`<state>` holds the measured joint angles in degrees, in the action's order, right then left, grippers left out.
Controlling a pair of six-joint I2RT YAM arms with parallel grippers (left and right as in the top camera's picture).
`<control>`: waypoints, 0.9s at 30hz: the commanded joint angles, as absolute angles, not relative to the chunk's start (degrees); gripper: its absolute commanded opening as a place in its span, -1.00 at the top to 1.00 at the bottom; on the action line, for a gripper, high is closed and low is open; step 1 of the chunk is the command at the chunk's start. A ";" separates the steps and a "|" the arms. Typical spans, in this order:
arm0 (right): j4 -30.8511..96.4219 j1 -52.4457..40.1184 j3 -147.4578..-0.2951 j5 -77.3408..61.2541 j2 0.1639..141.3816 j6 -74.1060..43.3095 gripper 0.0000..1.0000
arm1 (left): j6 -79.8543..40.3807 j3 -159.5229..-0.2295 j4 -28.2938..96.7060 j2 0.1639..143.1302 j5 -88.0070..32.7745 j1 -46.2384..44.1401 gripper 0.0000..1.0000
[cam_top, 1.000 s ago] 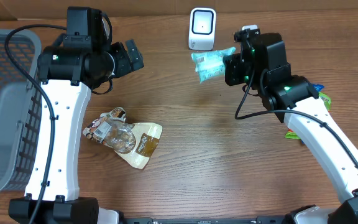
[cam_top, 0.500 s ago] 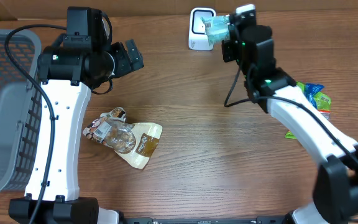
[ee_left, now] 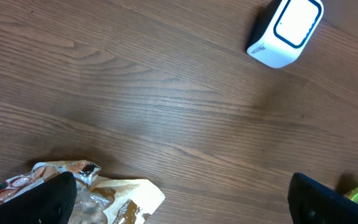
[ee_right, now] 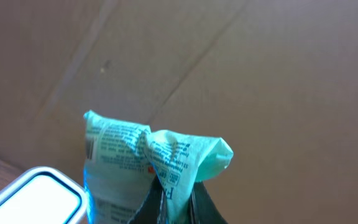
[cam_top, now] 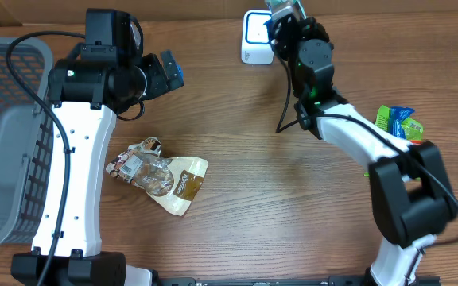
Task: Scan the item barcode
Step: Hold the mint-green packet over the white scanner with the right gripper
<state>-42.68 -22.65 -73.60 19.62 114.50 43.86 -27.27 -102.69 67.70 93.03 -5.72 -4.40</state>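
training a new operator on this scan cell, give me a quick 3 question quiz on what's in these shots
1. True or false: the left hand is shut on the brown snack bag.
2. What does the right hand hold?
A. a pale green packet
B. a tin can
C. nothing
3. On which side of the robot, its left or its right, does the grey basket stand?

Key
1. False: the left hand is open and the snack bag lies free.
2. A
3. Left
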 commanded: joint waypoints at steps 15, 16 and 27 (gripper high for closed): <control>-58.24 -22.70 -75.85 15.14 128.70 63.26 0.92 | -27.44 -102.89 67.48 93.65 -5.37 -4.51 -0.99; -58.24 -22.50 -76.23 14.39 128.95 63.29 0.92 | -27.44 -102.89 67.48 93.65 -5.37 -4.51 -1.00; -53.80 -22.09 -85.30 12.64 132.84 64.34 0.92 | -27.44 -102.89 67.48 93.65 -5.37 -4.51 -1.00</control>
<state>-53.58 -22.48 -82.21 13.28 132.77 64.51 -27.27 -102.69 67.70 93.03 -5.72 -4.40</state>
